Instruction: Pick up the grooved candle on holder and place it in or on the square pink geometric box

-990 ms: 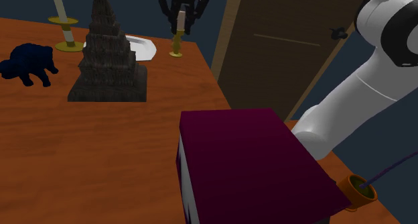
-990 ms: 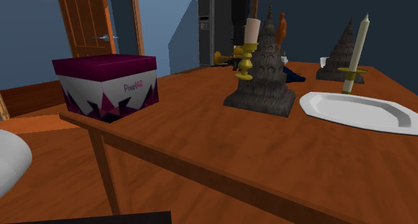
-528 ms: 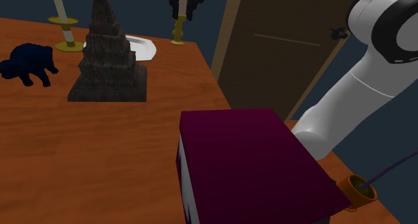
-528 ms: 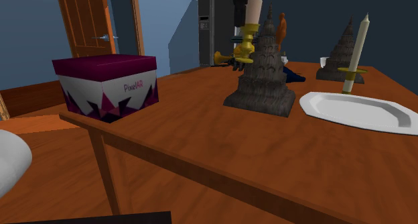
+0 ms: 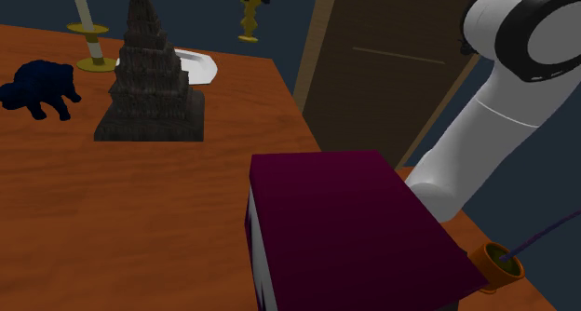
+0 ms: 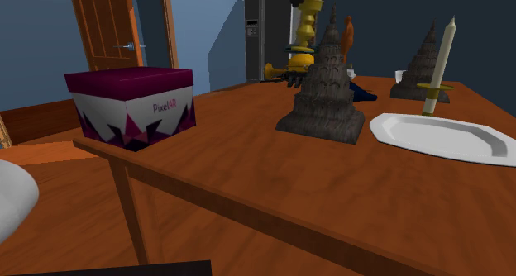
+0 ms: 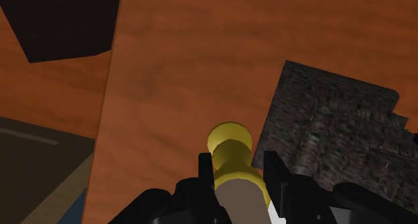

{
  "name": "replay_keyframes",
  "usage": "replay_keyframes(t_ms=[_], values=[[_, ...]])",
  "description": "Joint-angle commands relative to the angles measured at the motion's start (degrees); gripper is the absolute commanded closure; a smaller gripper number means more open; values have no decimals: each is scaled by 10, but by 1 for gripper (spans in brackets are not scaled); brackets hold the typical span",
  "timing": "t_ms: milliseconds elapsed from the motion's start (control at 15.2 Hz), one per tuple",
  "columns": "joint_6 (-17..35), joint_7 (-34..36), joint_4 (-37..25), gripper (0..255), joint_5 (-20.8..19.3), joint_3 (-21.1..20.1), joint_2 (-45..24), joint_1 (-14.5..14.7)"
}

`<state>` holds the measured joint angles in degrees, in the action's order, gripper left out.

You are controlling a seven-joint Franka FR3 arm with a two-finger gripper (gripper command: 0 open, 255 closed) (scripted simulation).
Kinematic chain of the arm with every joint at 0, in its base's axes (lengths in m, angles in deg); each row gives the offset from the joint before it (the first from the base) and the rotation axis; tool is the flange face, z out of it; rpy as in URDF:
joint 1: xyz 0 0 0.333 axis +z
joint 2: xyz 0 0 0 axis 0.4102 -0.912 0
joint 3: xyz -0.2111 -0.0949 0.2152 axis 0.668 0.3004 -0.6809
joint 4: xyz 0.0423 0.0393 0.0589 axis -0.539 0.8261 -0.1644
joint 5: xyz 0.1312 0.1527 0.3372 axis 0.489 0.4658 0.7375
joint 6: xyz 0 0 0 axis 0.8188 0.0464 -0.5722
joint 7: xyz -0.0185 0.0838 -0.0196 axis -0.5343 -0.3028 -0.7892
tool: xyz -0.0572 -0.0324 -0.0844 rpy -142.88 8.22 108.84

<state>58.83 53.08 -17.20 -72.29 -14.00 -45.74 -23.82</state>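
**Grooved candle on holder (image 7: 231,172) hangs in the pincer's clasp, clear of the bench**

The pincer (image 7: 239,163) is clenched on the candle's pale shaft. Both black fingers (image 7: 204,169) press its sides, and the yellow brass holder juts out just past the fingertips. In the second exterior view the candle (image 6: 308,26) hangs upright under the pincer, well above the bench (image 6: 248,175), with nothing touching its foot. A dark stepped tower model (image 7: 335,135) stands on the bench below and just to one side of the pincer. The pink-topped square box (image 5: 354,216) sits well apart from the pincer, back toward the arm's stand, with its flat lid closed.

The piece looks stiff and slender, and most of its weight is probably in the metal foot. Held by the shaft, it should hang true, though it may swing on a quick turn. A smooth, wax-like shaft could slip through the pads, so a grip low on it, near the holder's collar, seems safest. Its narrow foot will likely tip unless it is set down level on the lid.
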Motion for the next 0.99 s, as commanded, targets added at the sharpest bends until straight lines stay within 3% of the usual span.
replay_keyframes(t_ms=[0,264,924], values=[[-23,5,-40,255,-9,-5,-19,4],[-63,16,-108,255,-27,-13,-52,15],[-56,87,36,255,60,-31,106,35]])
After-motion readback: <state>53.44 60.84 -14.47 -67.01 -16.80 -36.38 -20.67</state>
